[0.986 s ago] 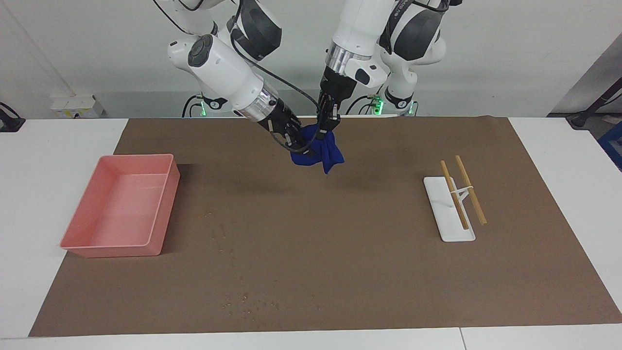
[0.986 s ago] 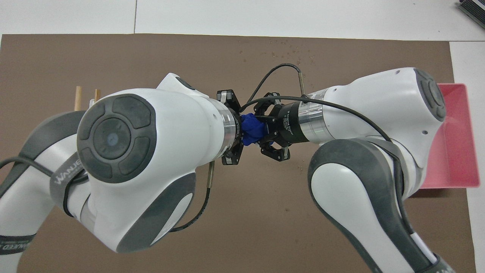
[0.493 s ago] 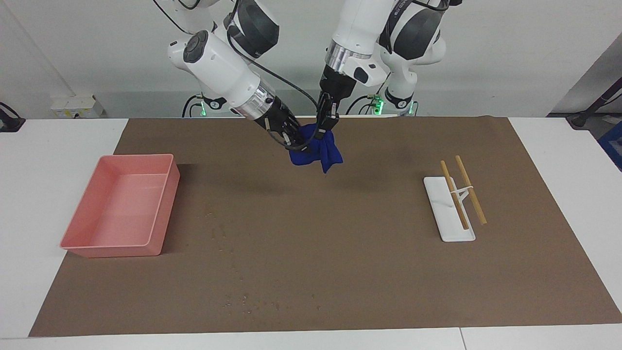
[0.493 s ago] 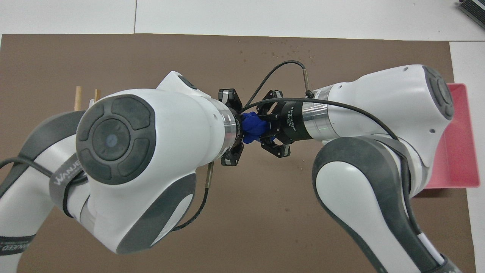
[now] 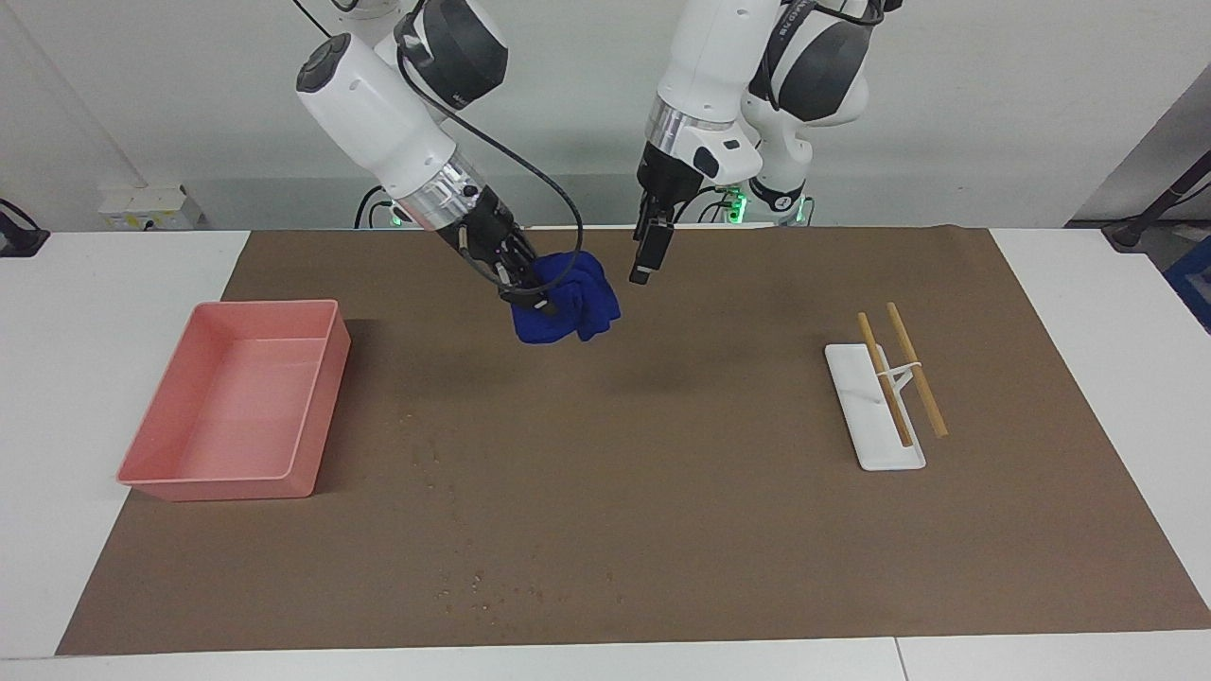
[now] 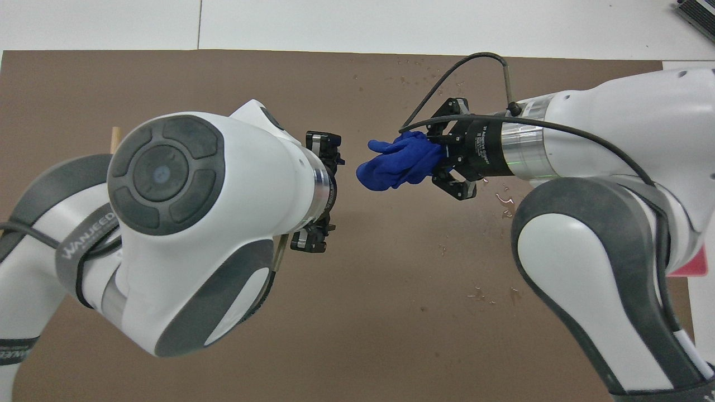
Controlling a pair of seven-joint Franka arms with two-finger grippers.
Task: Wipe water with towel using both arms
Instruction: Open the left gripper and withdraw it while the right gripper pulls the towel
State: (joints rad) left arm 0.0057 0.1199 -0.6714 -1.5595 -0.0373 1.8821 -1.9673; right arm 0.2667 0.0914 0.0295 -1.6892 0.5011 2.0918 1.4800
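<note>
Fingertips of the right gripper (image 5: 532,291) are pinched tight on the towel (image 5: 568,307), a bunched deep-blue cloth that hangs in the air just left of centre in the upper part of the facing view, over the brown mat (image 5: 662,530) and touching nothing else. In the overhead view the towel (image 6: 399,163) sticks out sideways from the right gripper (image 6: 444,162) toward the middle of the frame.

Just beside it, a little right of the cloth in the facing view, the left gripper (image 5: 646,260) points down over the mat with its jaws apart — nothing is between them, and a clear gap separates it from the towel. From overhead, the left gripper (image 6: 319,192) sits left of centre, half hidden under its own big white wrist.

Both arms are up off the table, the right one slanting down from the upper left of the facing view, the left one dropping almost straight from the top centre.

Farther out, a pink tray (image 5: 312,397) rests at the left of the facing view, almost all of it on the mat, right at the mat's edge. At the right, a white tray (image 5: 856,416) lies flat on the mat with two wooden sticks (image 5: 916,369) propped across it. Small water droplets (image 5: 492,586) speckle the mat low in the facing view — more of them show at the right of the overhead view, below the right gripper.
</note>
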